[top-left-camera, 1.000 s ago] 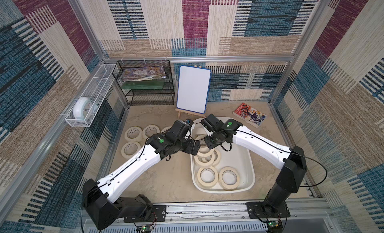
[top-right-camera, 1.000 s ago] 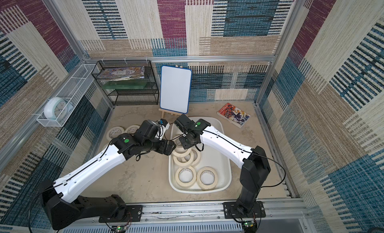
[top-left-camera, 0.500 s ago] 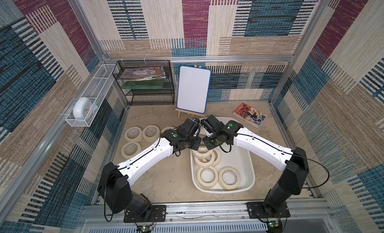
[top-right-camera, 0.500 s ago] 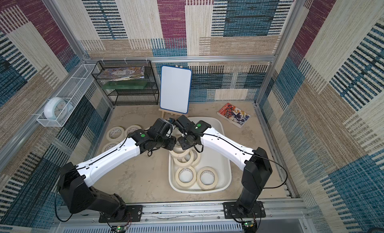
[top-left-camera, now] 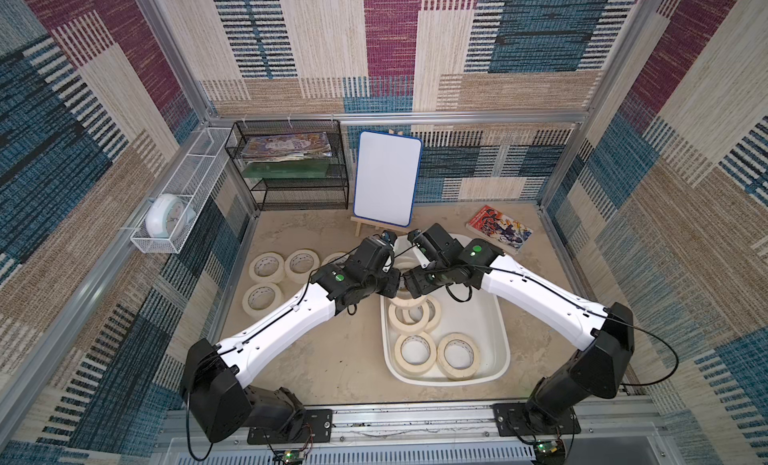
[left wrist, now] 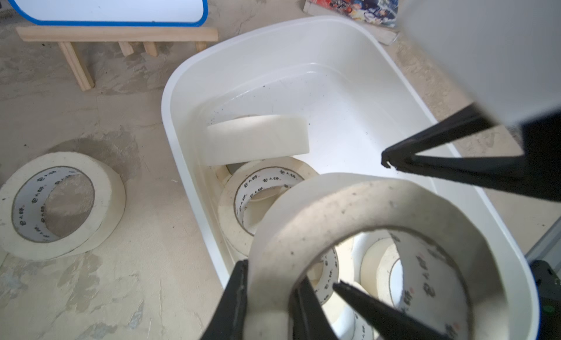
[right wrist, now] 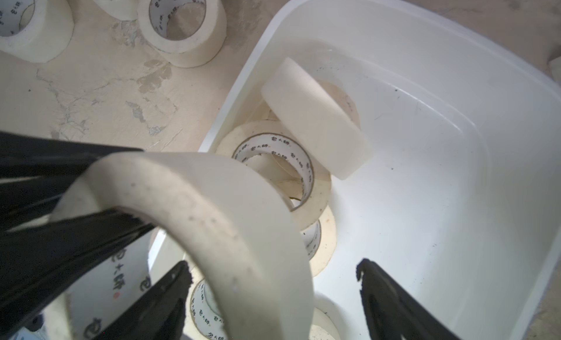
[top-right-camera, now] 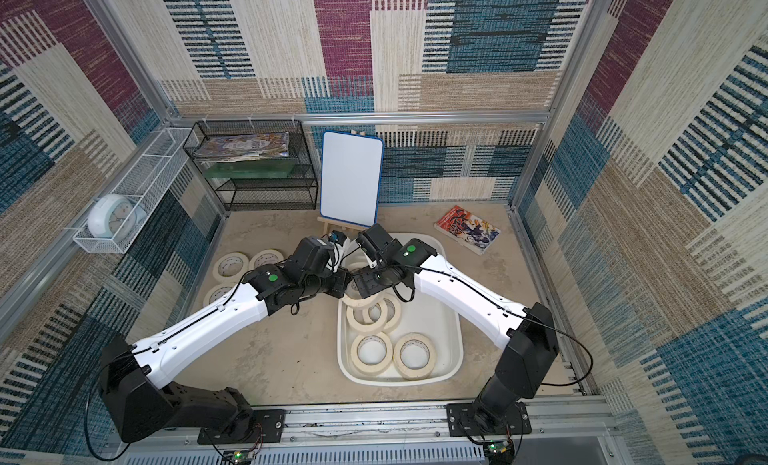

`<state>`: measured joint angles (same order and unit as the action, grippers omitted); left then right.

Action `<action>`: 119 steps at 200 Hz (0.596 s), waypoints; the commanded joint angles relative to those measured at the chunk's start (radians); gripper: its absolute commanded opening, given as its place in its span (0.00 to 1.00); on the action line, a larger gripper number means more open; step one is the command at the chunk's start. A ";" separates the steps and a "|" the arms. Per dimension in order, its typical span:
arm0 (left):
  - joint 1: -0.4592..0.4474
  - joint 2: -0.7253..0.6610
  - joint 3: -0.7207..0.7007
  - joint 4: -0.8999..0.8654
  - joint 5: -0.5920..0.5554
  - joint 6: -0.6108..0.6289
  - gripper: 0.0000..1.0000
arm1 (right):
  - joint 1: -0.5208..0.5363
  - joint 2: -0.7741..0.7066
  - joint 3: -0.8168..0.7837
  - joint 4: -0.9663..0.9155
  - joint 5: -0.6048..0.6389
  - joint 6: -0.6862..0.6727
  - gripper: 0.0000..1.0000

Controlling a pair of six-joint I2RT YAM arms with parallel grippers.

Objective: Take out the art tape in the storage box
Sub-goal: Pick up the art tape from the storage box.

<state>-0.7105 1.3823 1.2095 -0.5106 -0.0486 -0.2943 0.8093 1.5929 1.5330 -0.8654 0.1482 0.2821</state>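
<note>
- Table (top-left-camera: 340,367): sandy, mottled top; bears the items below.
- Left arm (top-left-camera: 286,321) and right arm (top-left-camera: 536,292): both reach inward; wrists meet above the storage box's rim on the left arm's side.
- Storage box (top-left-camera: 473,317): white tub, upright on the table's right half; far end bare.
- Black mesh rack (top-left-camera: 291,168) and whiteboard (top-left-camera: 386,178) stand at the back wall; white wire basket (top-left-camera: 183,193) hangs on the left wall, pale clock (top-left-camera: 166,213) inside; book (top-left-camera: 498,230) lies flat beyond the box.
- Art tape in the box: pair of flat rolls (top-left-camera: 415,370) side by side at the near end; overlapping pile (top-left-camera: 409,329) mid-box; on-edge roll (left wrist: 256,139) leaning at the wall on the left arm's side.
- Table rolls (top-left-camera: 268,255): at least four, flat, left of the box; one partly hidden by the left arm.
- Held roll (left wrist: 349,201): raised clear of the pile, above the box near that same rim; tilted.
- Left gripper (left wrist: 268,280): clenched on the held roll's wall; one finger outside, one inside the core.
- Right gripper (right wrist: 273,265): released, fingers wide apart; they straddle the held roll's wall; contact cannot be told.
</note>
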 commanded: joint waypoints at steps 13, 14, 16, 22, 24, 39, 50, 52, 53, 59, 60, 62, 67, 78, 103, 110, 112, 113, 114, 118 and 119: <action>0.012 -0.073 -0.060 -0.123 -0.132 -0.040 0.00 | -0.072 -0.097 0.006 0.050 0.088 0.012 0.93; 0.012 -0.076 -0.063 -0.125 -0.134 -0.040 0.00 | -0.074 -0.100 0.005 0.052 0.089 0.011 0.93; 0.014 -0.081 -0.065 -0.126 -0.138 -0.040 0.00 | -0.077 -0.103 0.004 0.054 0.091 0.011 0.93; 0.020 -0.096 -0.077 -0.131 -0.149 -0.040 0.00 | -0.091 -0.122 0.003 0.063 0.099 0.007 0.92; 0.022 -0.100 -0.080 -0.133 -0.152 -0.040 0.00 | -0.096 -0.129 0.003 0.067 0.099 0.008 0.92; 0.049 -0.120 -0.106 -0.143 -0.160 -0.042 0.00 | -0.123 -0.171 -0.006 0.094 0.096 0.000 0.92; 0.071 -0.120 -0.125 -0.138 -0.156 -0.046 0.00 | -0.138 -0.195 -0.016 0.114 0.082 -0.004 0.93; 0.075 -0.119 -0.128 -0.137 -0.154 -0.047 0.00 | -0.141 -0.198 -0.019 0.117 0.078 -0.005 0.93; 0.077 -0.119 -0.130 -0.135 -0.153 -0.047 0.00 | -0.141 -0.199 -0.020 0.120 0.075 -0.006 0.93; 0.087 -0.112 -0.139 -0.127 -0.146 -0.050 0.00 | -0.148 -0.209 -0.028 0.134 0.060 -0.007 0.93; 0.088 -0.111 -0.140 -0.127 -0.145 -0.050 0.00 | -0.149 -0.211 -0.031 0.136 0.056 -0.007 0.93; 0.091 -0.107 -0.141 -0.123 -0.143 -0.051 0.00 | -0.151 -0.213 -0.033 0.138 0.050 -0.008 0.92; 0.096 -0.098 -0.145 -0.117 -0.141 -0.053 0.00 | -0.152 -0.219 -0.040 0.150 0.034 -0.006 0.92; 0.101 -0.070 -0.142 -0.107 -0.139 -0.054 0.00 | -0.155 -0.226 -0.057 0.171 -0.006 -0.002 0.93; 0.102 0.020 -0.087 -0.107 -0.135 -0.047 0.00 | -0.155 -0.231 -0.084 0.206 -0.070 0.011 0.93; 0.102 0.044 -0.065 -0.112 -0.129 -0.044 0.00 | -0.156 -0.233 -0.089 0.216 -0.081 0.015 0.93; 0.102 0.052 -0.057 -0.114 -0.128 -0.042 0.00 | -0.156 -0.234 -0.090 0.217 -0.086 0.015 0.93; 0.102 0.055 -0.054 -0.115 -0.127 -0.042 0.00 | -0.156 -0.234 -0.091 0.219 -0.088 0.015 0.93; 0.102 0.059 -0.052 -0.116 -0.127 -0.041 0.00 | -0.155 -0.234 -0.091 0.220 -0.089 0.015 0.93; 0.102 0.072 -0.038 -0.120 -0.125 -0.037 0.00 | -0.156 -0.234 -0.093 0.222 -0.090 0.018 0.93; 0.102 0.075 -0.036 -0.122 -0.125 -0.036 0.00 | -0.156 -0.235 -0.093 0.222 -0.090 0.017 0.93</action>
<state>-0.6647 1.3911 1.1461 -0.2291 0.1066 -0.2653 0.6804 1.4662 1.4307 -0.7116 -0.0326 0.1696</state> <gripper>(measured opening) 0.230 0.926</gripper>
